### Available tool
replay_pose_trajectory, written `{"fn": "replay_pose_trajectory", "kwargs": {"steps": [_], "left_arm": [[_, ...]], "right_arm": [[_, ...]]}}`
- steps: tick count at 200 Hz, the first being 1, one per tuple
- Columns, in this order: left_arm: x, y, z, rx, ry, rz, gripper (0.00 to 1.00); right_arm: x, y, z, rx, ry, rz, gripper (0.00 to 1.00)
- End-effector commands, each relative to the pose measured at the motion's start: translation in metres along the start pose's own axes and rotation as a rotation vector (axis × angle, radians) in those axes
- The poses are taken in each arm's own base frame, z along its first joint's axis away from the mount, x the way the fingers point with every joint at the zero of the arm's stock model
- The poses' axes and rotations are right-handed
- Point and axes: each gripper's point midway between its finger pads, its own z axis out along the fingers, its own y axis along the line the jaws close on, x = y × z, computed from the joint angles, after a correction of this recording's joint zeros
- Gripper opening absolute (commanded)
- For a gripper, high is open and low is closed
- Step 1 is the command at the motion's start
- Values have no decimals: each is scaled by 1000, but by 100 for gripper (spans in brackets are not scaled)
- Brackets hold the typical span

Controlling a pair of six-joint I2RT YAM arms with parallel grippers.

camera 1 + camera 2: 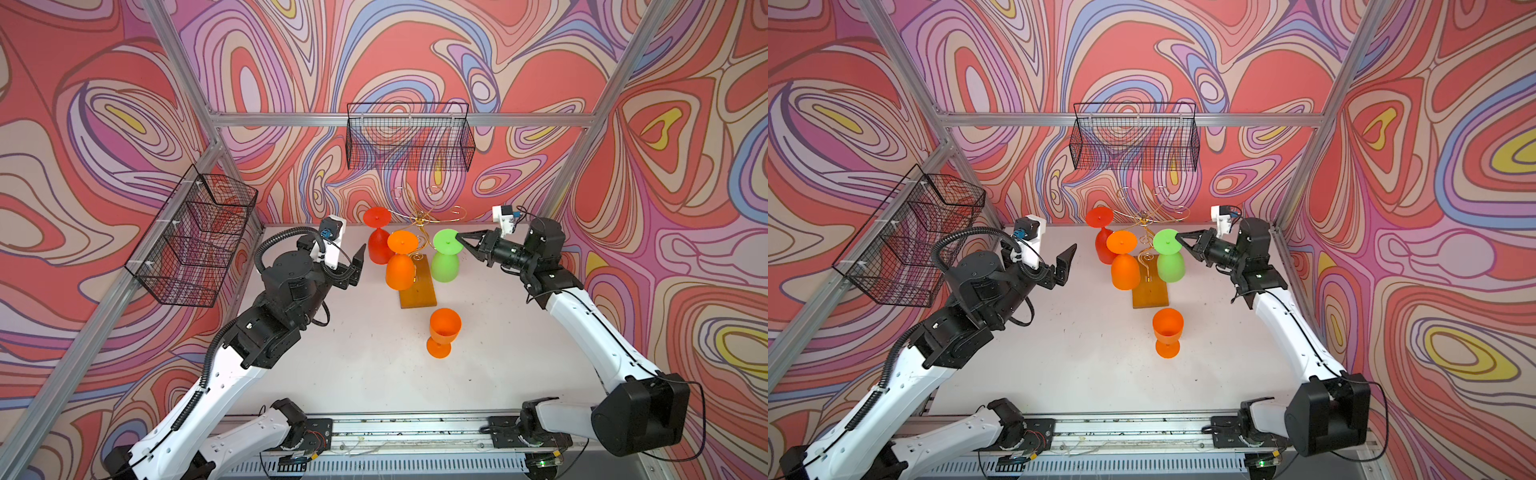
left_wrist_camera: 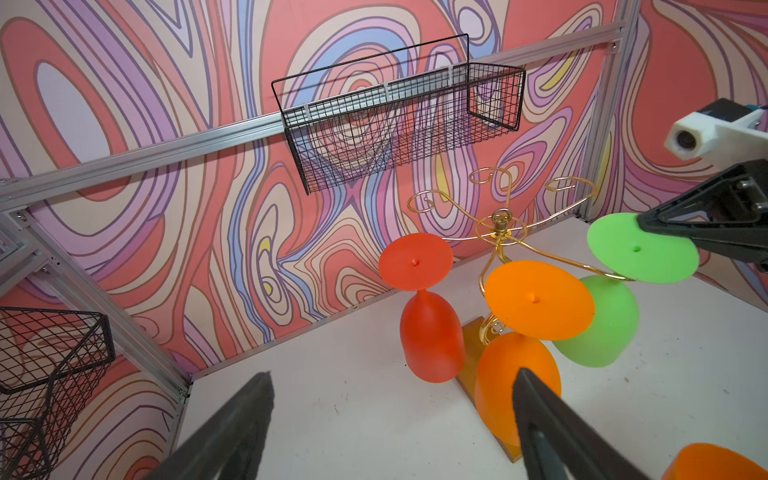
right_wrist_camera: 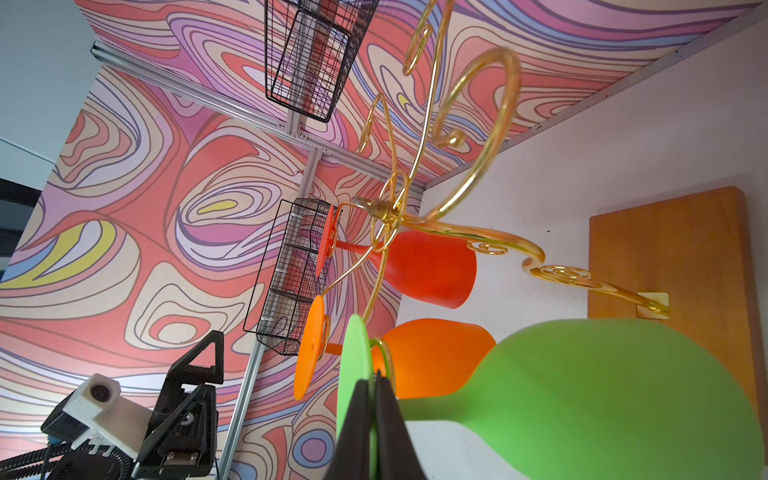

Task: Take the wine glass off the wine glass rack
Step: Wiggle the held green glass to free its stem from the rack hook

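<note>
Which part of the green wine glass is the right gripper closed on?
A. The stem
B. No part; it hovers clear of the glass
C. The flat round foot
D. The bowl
C: the right gripper is pinched shut on the edge of the flat foot of the green wine glass, which hangs upside down on the wine glass rack.

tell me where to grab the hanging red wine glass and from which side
Take the red wine glass by the outer edge of its flat foot, probably from the left: it hangs upside down, foot on top, that edge clear of the wine glass rack and facing the open left gripper.
</note>
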Motion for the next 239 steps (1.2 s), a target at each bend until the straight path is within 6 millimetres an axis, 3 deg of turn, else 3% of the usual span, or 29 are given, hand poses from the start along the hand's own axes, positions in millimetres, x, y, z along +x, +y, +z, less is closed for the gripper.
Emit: {"fn": "replay_pose_trajectory", "kwargs": {"steps": [1,64,178,239], "left_arm": [[-11,3,-1,-4,-35,-28,89],[-12,2,-1,3,-36,-25,89],[-11,5,-5,0,-38,-23,89],[-12,7,-4,-12,-36,-23,95]], "right_arm": [[4,9,-2,-22,18,-2,0],[-2,29,-7,-75,-4,7,0],[-3,44,-9,-130,6,39,0],[0,50,-5,-161,35,60,0]]}}
